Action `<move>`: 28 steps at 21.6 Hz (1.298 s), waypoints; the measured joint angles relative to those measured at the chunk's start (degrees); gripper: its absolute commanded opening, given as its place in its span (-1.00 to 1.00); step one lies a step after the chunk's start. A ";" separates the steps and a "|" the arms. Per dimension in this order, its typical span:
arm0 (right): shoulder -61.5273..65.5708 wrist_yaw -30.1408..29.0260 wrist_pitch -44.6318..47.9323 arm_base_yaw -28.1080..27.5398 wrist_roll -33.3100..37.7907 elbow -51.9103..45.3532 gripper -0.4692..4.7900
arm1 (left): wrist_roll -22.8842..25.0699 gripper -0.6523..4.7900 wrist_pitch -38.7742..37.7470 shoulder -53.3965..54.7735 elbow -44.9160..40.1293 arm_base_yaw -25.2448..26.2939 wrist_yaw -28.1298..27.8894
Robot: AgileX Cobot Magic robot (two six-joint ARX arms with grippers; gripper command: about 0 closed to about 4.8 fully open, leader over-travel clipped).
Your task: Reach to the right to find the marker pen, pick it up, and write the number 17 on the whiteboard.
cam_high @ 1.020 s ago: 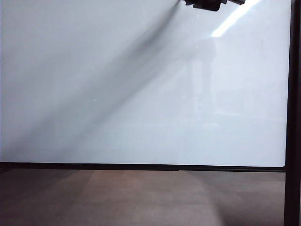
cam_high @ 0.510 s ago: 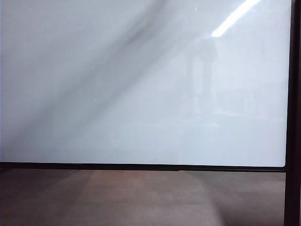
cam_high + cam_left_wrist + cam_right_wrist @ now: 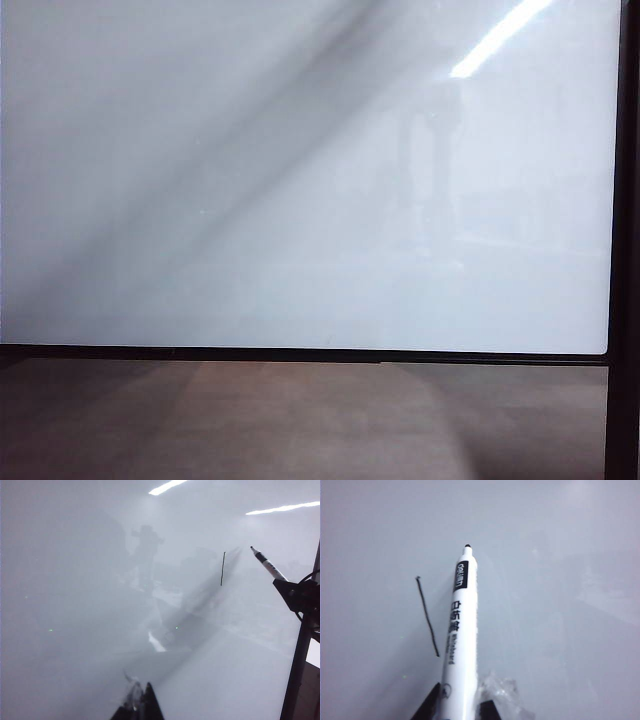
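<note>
In the exterior view the whiteboard (image 3: 300, 200) fills nearly the whole picture. It is a flat, glossy white panel with a thin black frame along its lower and right edges. A bright light streak is reflected near its upper right corner, and a soft grey shadow band runs diagonally across it. Below the frame lies the brown wood-grain worktop (image 3: 300, 420), matte and smooth. No arm and no claw shows in this view.

In the left wrist view the same shiny white surface (image 3: 90, 605) is seen, with faint reflections of the room and two light streaks. One thin, black, nearly straight stroke (image 3: 223, 568) is drawn on it. Near this stroke, at the edge of the picture, the marker pen (image 3: 268, 566) points toward the board; it is a slim white cylinder with a dark tip, held by the dark right claw (image 3: 299, 596). Whether the tip touches the board I cannot tell here. Of the left claw (image 3: 139, 706) only dark pointed fingertips and a piece of clear wrinkled film show, very close together with nothing between them, just above the board.

In the right wrist view the marker pen (image 3: 460, 635) is a round white barrel with black printed letters, a black label and a small black tip. The right claw (image 3: 457, 707) is closed on its lower part with dark fingers on both sides. The black stroke (image 3: 428, 616) lies just beside the barrel, slightly slanted, on the whiteboard (image 3: 560, 555).
</note>
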 measured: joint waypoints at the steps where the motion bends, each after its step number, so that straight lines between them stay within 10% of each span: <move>1: 0.02 -0.37 -0.22 -0.31 -0.02 0.00 -0.84 | 0.00 -0.78 0.00 0.00 0.00 0.00 0.00; 28: 1.51 -2.21 -1.88 -1.75 0.00 1.55 -0.84 | 0.00 -0.78 0.04 0.39 0.00 0.00 0.00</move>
